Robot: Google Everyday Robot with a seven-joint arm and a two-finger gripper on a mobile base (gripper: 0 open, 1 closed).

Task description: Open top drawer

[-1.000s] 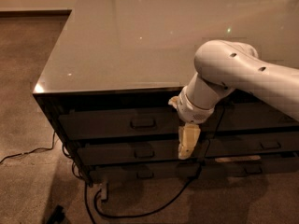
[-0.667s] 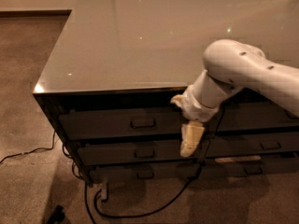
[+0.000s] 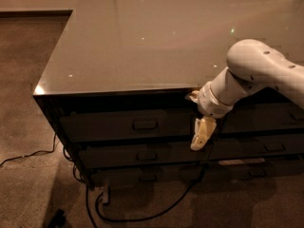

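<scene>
Brown carpet point(image 3: 28, 103) lay around the desk point(image 3: 142, 46), whose glossy top showed reflections. Directly beneath the desk's top edge, in its left stack, the top drawer point(image 3: 104, 126) sat closed, front flush, loop handle point(image 3: 145, 125) untouched. The gripper point(image 3: 201, 136) hung pointing downward before the desk front, right of that handle and apart from it. The jaws were spread. A black cable point(image 3: 142, 216) lay at the desk's foot.
</scene>
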